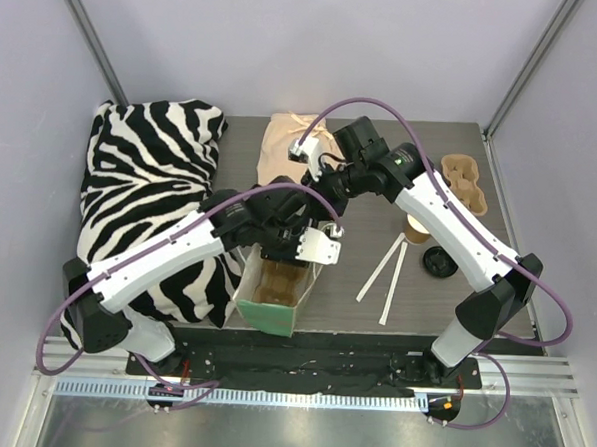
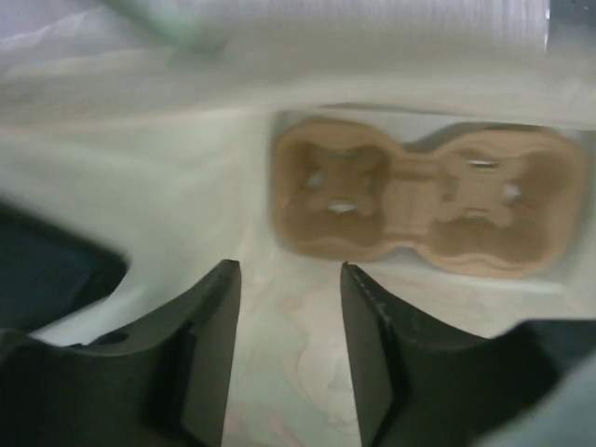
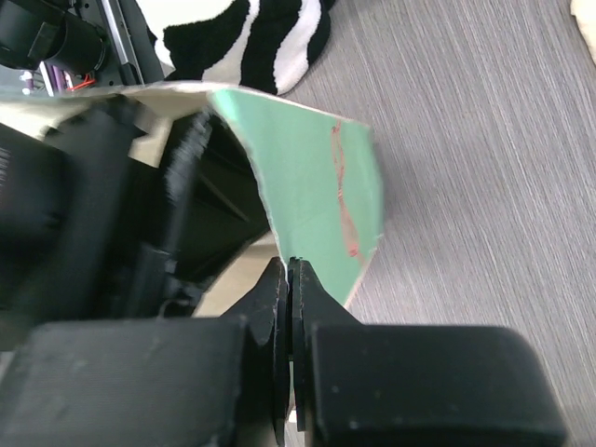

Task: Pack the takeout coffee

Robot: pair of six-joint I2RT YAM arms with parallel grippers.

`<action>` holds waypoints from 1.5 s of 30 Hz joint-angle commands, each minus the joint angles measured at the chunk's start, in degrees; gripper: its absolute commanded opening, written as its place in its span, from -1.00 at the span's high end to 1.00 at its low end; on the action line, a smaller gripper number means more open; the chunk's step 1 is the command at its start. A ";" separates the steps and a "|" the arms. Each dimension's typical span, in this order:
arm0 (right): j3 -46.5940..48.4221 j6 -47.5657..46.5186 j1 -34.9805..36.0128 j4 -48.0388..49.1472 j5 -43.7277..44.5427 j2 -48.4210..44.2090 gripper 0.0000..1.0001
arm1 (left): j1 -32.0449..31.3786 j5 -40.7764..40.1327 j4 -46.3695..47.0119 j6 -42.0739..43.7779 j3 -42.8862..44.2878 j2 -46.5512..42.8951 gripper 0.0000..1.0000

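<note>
While the right gripper (image 3: 289,270) pinches the green paper bag (image 3: 317,168) by its rim, the left gripper (image 2: 287,275) hangs open-jawed inside, above a pulp cup carrier (image 2: 419,200).

A grey wood-grain table (image 1: 414,310) filled the middle of a small enclosure. A plain pale back wall (image 1: 318,44) rose behind it, with matching panels to the left (image 1: 34,120) and right (image 1: 573,148) (all faintly lilac in the soft, even light). Slim metal posts (image 1: 88,32) marked the rear corners. Along the near edge ran an aluminium rail (image 1: 531,376), and below it lay a brushed metal sheet (image 1: 287,433) that caught a dull glare.
</note>
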 commanded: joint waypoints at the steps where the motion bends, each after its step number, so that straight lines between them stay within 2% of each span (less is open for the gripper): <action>1: 0.40 -0.02 0.29 1.65 -0.18 -1.25 0.98 | -0.65 -0.42 5.36 -2.21 0.41 -4.97 -0.06; 2: 0.40 -0.02 0.20 1.65 -0.09 -1.25 0.97 | -0.91 -0.33 5.89 -2.39 0.32 -5.76 -0.22; 6: 0.40 0.07 0.29 1.65 0.53 -1.16 0.98 | -1.53 0.20 10.28 -3.53 -1.69 -10.94 -0.28; 7: 0.31 0.07 0.29 1.74 0.62 -1.16 0.98 | -1.53 0.28 11.07 -3.97 -1.96 -11.65 -0.43; 10: 0.14 0.07 0.29 1.92 1.32 -1.16 0.98 | -1.62 0.37 12.93 -4.24 -2.66 -13.41 -0.56; 16: 0.40 0.25 0.29 2.36 2.63 -1.25 0.98 | -1.62 0.72 14.59 -5.29 -3.10 -14.82 -0.54; 20: -0.56 -0.72 0.29 2.44 4.48 -1.60 0.98 | -1.53 2.04 19.78 -7.40 -5.04 -18.33 -0.54; 26: -1.01 -0.72 0.29 3.59 8.78 -1.69 0.98 | -1.53 2.48 22.50 -13.27 -1.62 -20.18 -0.55; 30: -0.13 -0.98 0.29 3.76 9.75 -1.51 0.98 | -1.00 2.14 24.00 -19.06 2.51 -21.06 -0.65; 33: 0.75 -1.25 0.29 3.76 11.33 -1.07 0.98 | 1.98 0.38 22.16 -26.00 7.78 -19.31 -0.69; 36: 1.37 -1.60 -0.06 3.67 11.95 -0.81 0.98 | 9.51 2.39 19.43 -32.33 11.22 -17.90 -0.70; 38: 1.54 -2.04 -0.33 3.67 12.48 -0.72 0.98 | 13.13 4.58 19.08 -35.08 11.22 -18.16 -0.70; 45: 5.93 -8.36 -2.17 -0.71 13.80 3.40 0.99 | 34.20 14.33 17.85 -45.89 6.48 -18.52 -0.75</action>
